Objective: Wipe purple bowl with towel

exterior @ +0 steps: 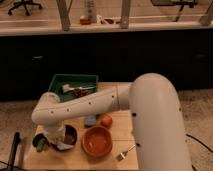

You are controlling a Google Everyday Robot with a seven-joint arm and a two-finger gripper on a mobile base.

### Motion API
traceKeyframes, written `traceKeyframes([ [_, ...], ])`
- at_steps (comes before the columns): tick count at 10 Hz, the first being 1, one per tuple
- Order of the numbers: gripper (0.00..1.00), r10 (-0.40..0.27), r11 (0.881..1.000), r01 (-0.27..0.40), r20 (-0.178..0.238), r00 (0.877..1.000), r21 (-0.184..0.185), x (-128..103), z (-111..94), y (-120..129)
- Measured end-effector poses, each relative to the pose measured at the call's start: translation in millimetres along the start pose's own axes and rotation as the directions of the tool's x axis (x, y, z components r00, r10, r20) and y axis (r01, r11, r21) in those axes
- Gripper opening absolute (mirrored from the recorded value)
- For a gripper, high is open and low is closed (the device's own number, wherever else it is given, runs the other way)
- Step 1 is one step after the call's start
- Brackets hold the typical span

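One white arm is stretched over one table. One green bin is set behind the one purple bowl, one orange bowl right of it. The gripper is seen at the purple bowl's left rim; its grip cannot be told.

One wooden table bears two bowls, one purple bowl and one orange bowl, one green bin, one orange fruit, one fork, one blue block, perhaps a sponge, and one gripper down at the purple bowl's left rim.
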Motion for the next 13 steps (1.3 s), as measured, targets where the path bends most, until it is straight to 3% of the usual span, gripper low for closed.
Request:
traceKeyframes([
  [3,0.0,0.054,0.998,-0.055,-0.02,0.998,-0.011,-0.7,-9.6,22.0],
  [7,0.0,0.09,0.996,-0.091,-0.036,0.995,-0.017,17.9,-18.8,39.1],
  [13,0.0,0.067,0.998,-0.067,-0.031,0.997,-0.015,24.5,-19.3,28.7],
])
